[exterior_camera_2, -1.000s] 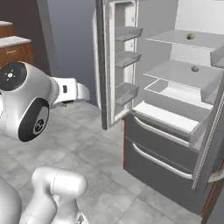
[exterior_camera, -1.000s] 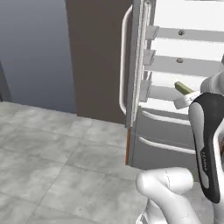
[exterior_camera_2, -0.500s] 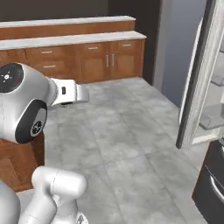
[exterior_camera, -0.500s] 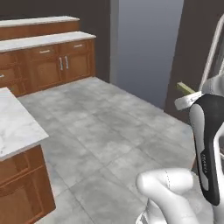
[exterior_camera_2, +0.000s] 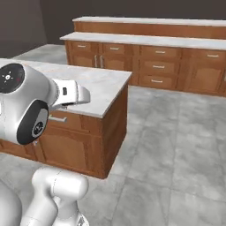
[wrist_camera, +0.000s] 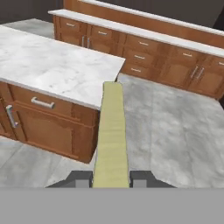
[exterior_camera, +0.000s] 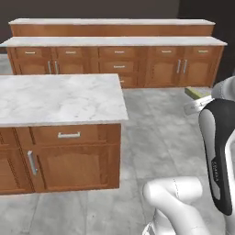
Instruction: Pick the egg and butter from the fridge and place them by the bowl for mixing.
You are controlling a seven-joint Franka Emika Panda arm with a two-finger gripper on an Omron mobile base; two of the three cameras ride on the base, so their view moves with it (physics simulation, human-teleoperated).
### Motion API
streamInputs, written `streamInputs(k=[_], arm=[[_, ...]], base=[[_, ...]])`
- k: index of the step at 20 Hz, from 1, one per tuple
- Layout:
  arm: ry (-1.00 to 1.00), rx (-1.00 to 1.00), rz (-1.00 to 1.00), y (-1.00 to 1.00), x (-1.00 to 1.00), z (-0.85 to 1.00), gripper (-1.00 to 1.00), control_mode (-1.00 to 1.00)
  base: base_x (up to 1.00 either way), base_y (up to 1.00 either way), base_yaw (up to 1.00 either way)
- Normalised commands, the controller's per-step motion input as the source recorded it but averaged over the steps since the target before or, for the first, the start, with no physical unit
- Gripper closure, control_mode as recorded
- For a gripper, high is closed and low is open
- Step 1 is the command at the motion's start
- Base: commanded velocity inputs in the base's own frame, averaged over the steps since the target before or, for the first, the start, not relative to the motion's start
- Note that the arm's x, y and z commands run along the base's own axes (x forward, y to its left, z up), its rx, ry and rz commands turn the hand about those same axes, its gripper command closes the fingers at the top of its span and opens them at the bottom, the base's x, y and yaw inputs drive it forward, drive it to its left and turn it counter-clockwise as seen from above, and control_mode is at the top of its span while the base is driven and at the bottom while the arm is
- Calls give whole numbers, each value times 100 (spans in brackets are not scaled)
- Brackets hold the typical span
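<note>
Butter (exterior_camera: 198, 92) showed at the right edge of my left base view, a pale stick end poking out beside the arm, above the grey floor (exterior_camera: 156, 137). In the right base view I saw the marble-topped table (exterior_camera_2: 101, 86) ahead of the arm. In the hand view the gripper (wrist_camera: 111, 178) was clenched on the butter (wrist_camera: 112, 135) (its far end pointing toward the table's (wrist_camera: 52, 65) corner).

Pale yellow-olive butter (wrist_camera: 111, 135) stick, clamped lengthwise
</note>
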Motion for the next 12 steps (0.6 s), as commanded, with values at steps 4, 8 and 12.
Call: streamInputs(k=[4, 8, 12], arm=[[0, 0, 0, 0, 0, 0, 100, 100], [0, 0, 0, 0, 0, 0, 100, 100], [0, 0, 0, 0, 0, 0, 100, 100]], base=[[0, 18, 84], [0, 48, 79], [0, 47, 79]])
